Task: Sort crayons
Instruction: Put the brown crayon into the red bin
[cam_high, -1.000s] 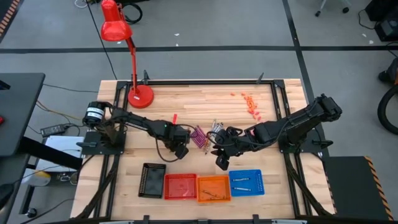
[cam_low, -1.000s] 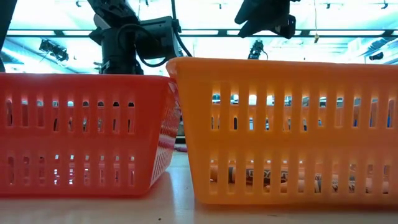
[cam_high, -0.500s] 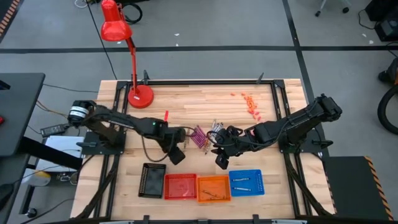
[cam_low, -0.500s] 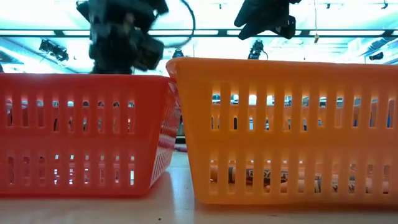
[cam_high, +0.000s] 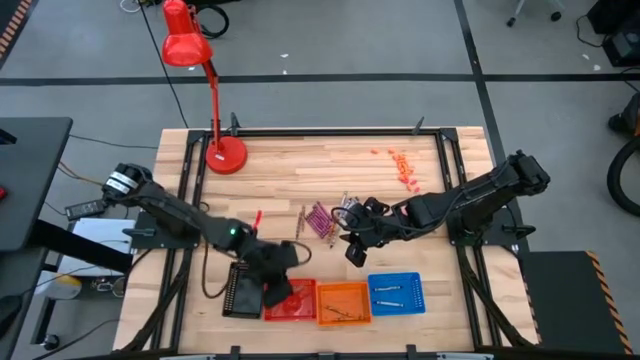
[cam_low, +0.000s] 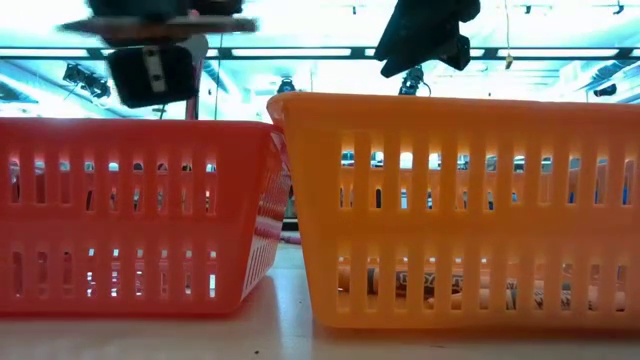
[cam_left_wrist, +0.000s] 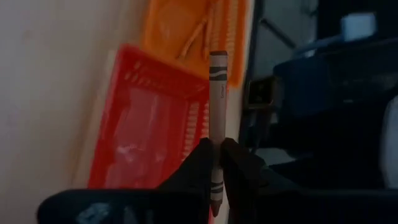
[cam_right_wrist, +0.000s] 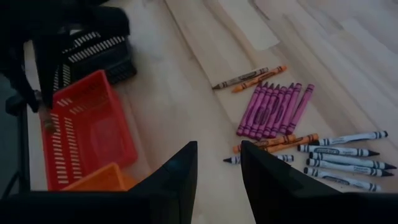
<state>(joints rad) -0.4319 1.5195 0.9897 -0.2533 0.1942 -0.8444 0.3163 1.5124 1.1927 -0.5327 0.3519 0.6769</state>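
Loose crayons lie flat mid-table: a magenta row (cam_right_wrist: 273, 109), orange-brown ones (cam_right_wrist: 258, 78) and white ones (cam_right_wrist: 345, 155); from above the pile (cam_high: 325, 215) shows. My left gripper (cam_high: 277, 292) hangs over the red basket (cam_high: 290, 300), shut on one brownish crayon (cam_left_wrist: 217, 93). In the low view it (cam_low: 150, 60) is blurred above the red basket's wall (cam_low: 130, 210). My right gripper (cam_right_wrist: 217, 177) stands open beside the pile on its near side, nothing between its fingers; from above it (cam_high: 352, 250) is there too. My left gripper pinches the brownish crayon near its one end (cam_left_wrist: 216, 163) between its two fingers (cam_left_wrist: 196, 168). Most of the crayon sticks out ahead, past the fingertips. The fingers slant down toward the table's near edge. The crayon is lifted clear, above the red basket (cam_left_wrist: 149, 137).
Along the near edge stand a black basket (cam_high: 243, 288), the red one, an orange basket (cam_high: 343, 303) holding a few crayons and a blue basket (cam_high: 396, 293) holding white ones. A red desk lamp (cam_high: 225, 155) stands far left. Orange crumbs (cam_high: 403, 168) lie far right.
My left gripper has swung from beside the crayon pile toward the table's near edge, rising and turning, and now hangs over the red basket with the crayon still in it.
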